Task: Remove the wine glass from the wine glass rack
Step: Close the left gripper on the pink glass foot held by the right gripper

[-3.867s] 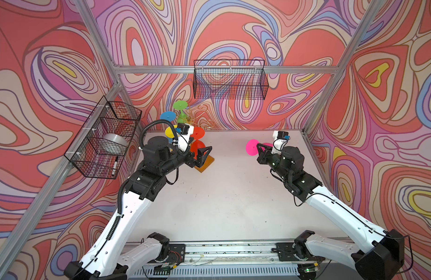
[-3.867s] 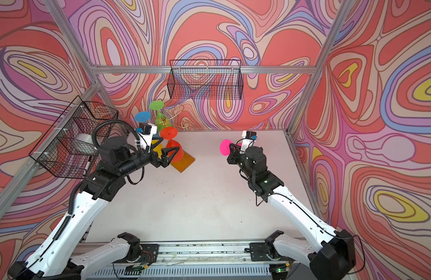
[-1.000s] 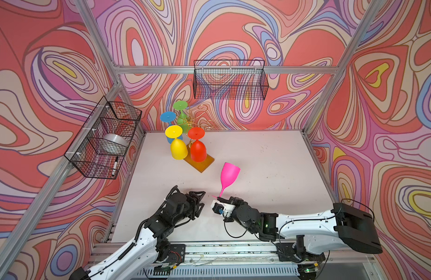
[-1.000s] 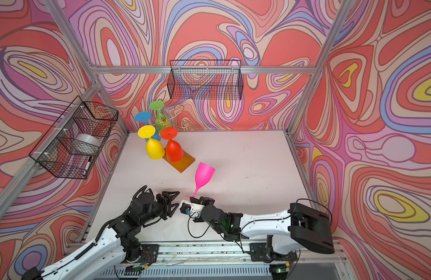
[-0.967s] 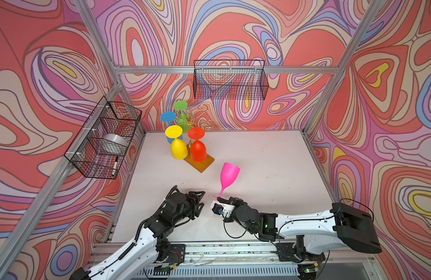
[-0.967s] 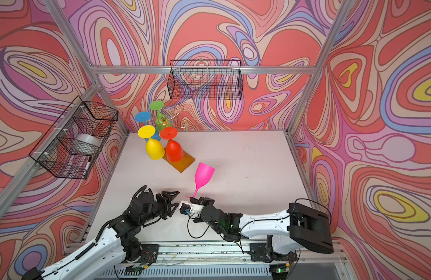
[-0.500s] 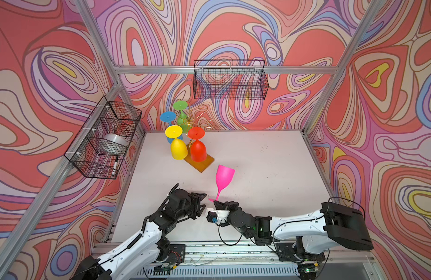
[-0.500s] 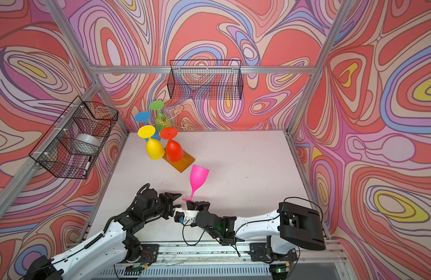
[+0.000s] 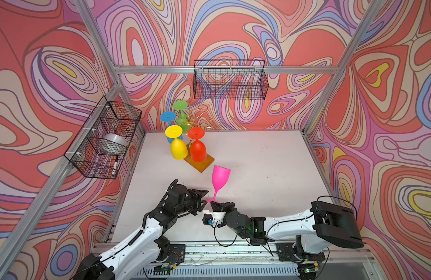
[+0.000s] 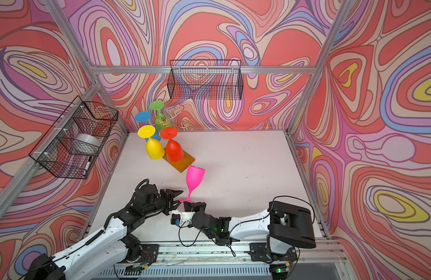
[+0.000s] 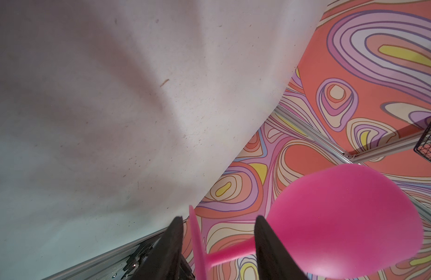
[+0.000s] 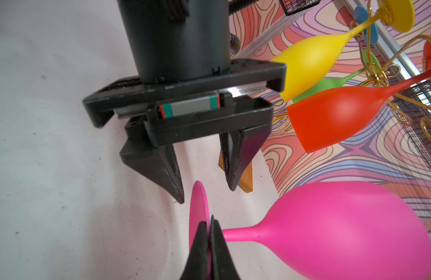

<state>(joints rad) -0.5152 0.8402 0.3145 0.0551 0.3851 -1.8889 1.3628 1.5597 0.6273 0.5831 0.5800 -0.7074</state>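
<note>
- Found the pink wine glass (image 9: 220, 177) off the wine glass rack (image 9: 190, 120), bowl up and slightly tilted, foot low over the front part of the table (image 9: 258, 157), forward of the rack's amber base.
- Saw the right gripper (image 12: 209, 226) pinched tight on the edge of the glass's foot, jaws nearly together with only the thin disc between them.
- Saw the left gripper (image 12: 206, 194) partly parted, tips straddling the far edge of the same foot; made out a gap at each of its fingers (image 12: 168, 169) in the right wrist view.
- In the left wrist view, caught the foot edge-on close to one finger and the stem passing behind the other.
- Judged the foot as held clear of the table, not resting on it.
- Counted four glasses hanging upside down on the rack's gold loops: yellow glass (image 9: 178, 151), red glass (image 9: 198, 153), blue glass (image 9: 168, 116), green glass (image 9: 180, 105).
- Noted a black wire basket (image 9: 230, 80) on the back wall and a second basket (image 9: 103, 138) on the side wall, both well apart from the grippers.
</note>
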